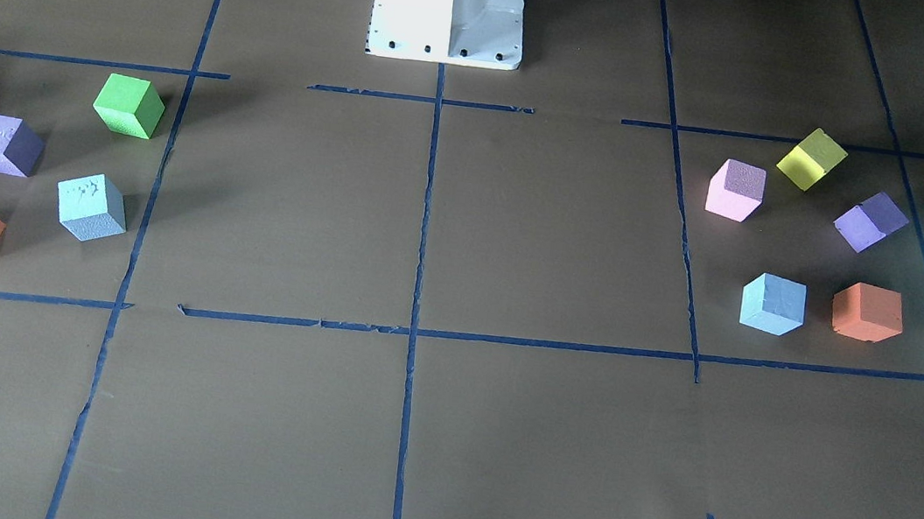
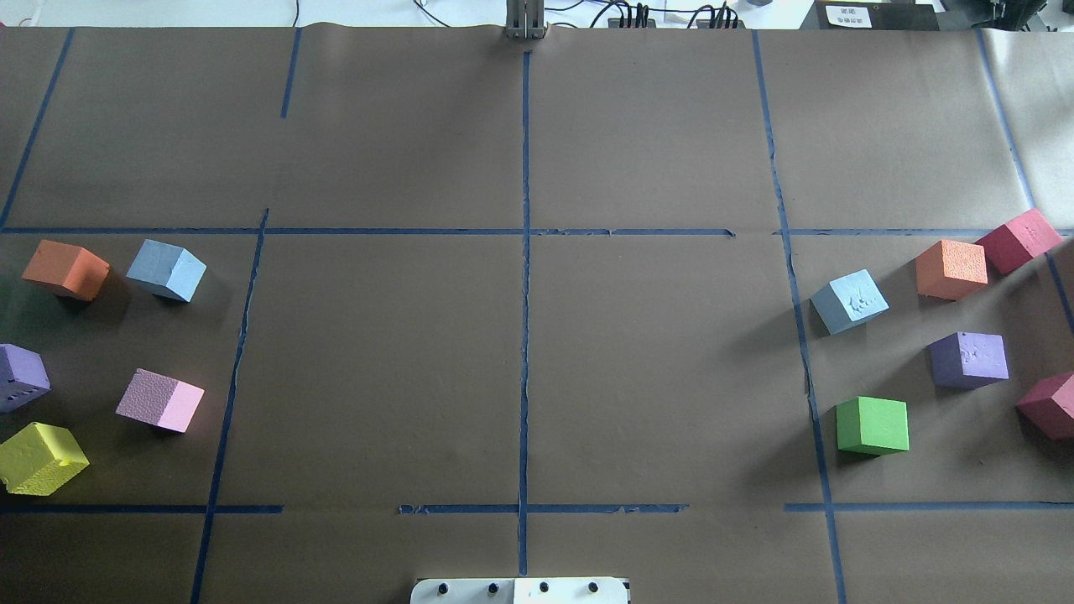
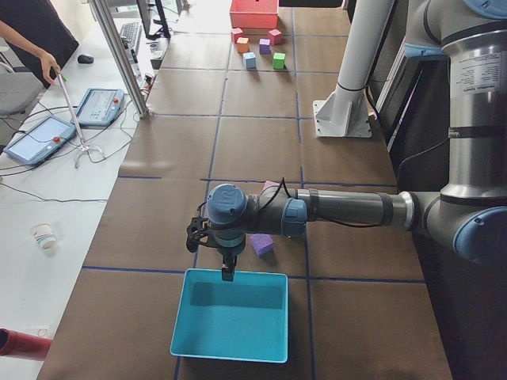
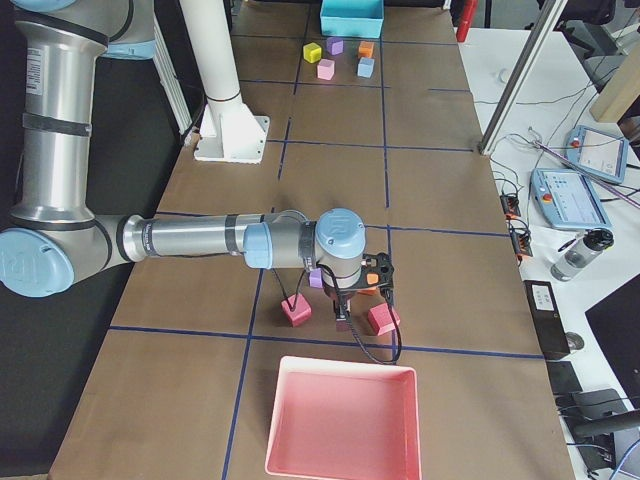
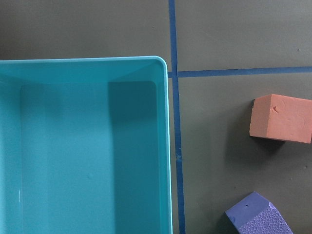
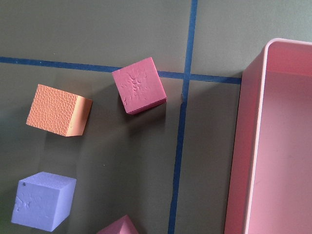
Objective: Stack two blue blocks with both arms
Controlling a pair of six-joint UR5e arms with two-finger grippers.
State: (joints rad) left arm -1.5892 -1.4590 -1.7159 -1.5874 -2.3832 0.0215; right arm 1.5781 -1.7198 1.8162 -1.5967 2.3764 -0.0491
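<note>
Nothing stacked: dented blue block (image 2: 849,301) and plain blue block (image 2: 166,269) sit well apart (opposite ends). My left gripper (image 3: 227,271), right gripper (image 4: 342,320): open or closed, I cannot tell.

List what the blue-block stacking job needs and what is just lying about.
Needed:
scuffed blue block
other blue block
left gripper
right gripper

Lying about:
green cube
yellow cube
pink cube
orange cubes
purple cubes
magenta cubes
teal box
pink tray
</note>
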